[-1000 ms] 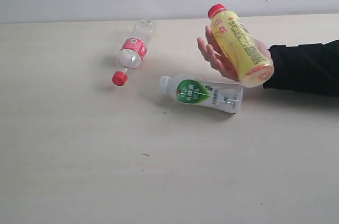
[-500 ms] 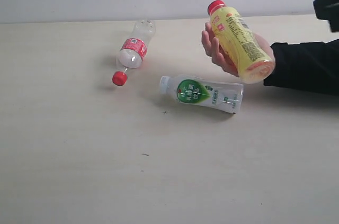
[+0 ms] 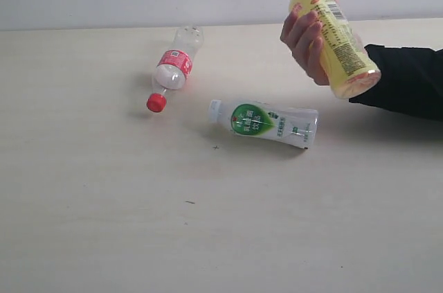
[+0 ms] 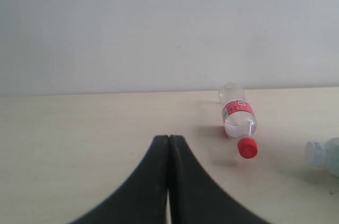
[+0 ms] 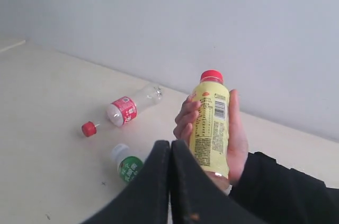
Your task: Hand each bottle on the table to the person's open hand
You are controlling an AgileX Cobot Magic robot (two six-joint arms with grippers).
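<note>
Above the table (image 3: 104, 203), the hand (image 3: 304, 40) has raised the yellow bottle (image 3: 339, 37); left pincer (image 4: 169, 139) and right pincer (image 5: 170, 144) are together.

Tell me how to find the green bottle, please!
On the pale table, two bottles lie on their sides near the middle. Yours, the white-green bottle, is nearest the person's hand. Its green label and white cap differ from the red-labelled bottle.

The left gripper (image 4: 168, 138) has its black jaws pressed flat together, gripping nothing; the right gripper (image 5: 170, 142) is likewise closed and empty.
</note>
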